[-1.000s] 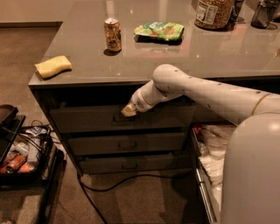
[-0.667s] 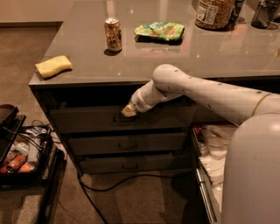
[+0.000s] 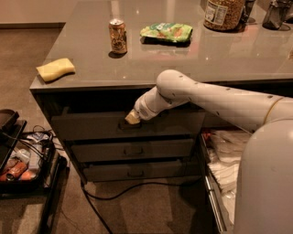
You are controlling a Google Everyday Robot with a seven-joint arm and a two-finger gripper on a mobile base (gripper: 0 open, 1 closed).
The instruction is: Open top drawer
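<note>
Against the view a second ago almost nothing has shifted. The pale tan-tipped gripper on the white arm is still pressed to the middle of the top drawer, sitting perhaps a shade lower and further left than before. Whether it is clenched or released cannot be told, since its tip covers the small dark pull handle.

The top drawer, a wide matte grey front, is directly under the grey glossy countertop, with a dark gap above its upper edge. Its left end reaches further out than those of the two shorter grey drawer fronts below it, the same as a second ago.

On the countertop, none of these has moved:
- an orange drink can
- a green crinkled snack packet
- a yellow sponge
- a clear jar with a white label

The can, packet and jar all carry print, but none of it can be read.

A white-sided drawer of pale packets stands open at the right, and a black cable lies on the brown carpet.
</note>
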